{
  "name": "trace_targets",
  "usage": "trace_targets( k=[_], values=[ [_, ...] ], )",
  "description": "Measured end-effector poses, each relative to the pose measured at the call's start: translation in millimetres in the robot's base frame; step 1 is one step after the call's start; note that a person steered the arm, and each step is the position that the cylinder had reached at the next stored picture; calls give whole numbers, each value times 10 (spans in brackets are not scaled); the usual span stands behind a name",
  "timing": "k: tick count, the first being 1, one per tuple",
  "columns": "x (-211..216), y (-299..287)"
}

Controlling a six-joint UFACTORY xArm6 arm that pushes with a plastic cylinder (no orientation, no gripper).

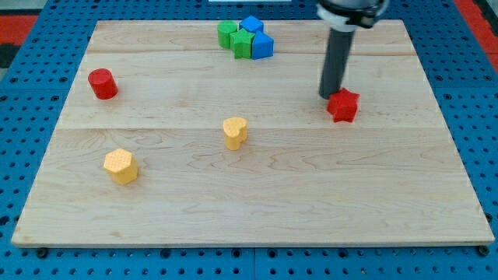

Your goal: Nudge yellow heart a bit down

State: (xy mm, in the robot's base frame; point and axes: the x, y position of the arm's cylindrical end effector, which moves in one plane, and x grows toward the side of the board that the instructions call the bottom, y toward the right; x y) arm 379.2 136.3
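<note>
The yellow heart (235, 132) sits near the middle of the wooden board (249, 210). My tip (328, 95) stands far to the heart's right and a little above it in the view. It touches or nearly touches the upper left side of a red star-shaped block (343, 106).
A yellow hexagon block (121, 166) lies at the lower left. A red cylinder (102, 83) stands at the upper left. A cluster of green blocks (236, 38) and blue blocks (257, 39) sits at the top centre. Blue pegboard (23, 117) surrounds the board.
</note>
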Motion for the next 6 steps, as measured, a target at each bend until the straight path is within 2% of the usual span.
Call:
trace_targets(
  k=[1,2,3,4,6],
  values=[
    [129,-18],
    [227,-555],
    [551,-179],
    [601,114],
    [520,179]
  ],
)
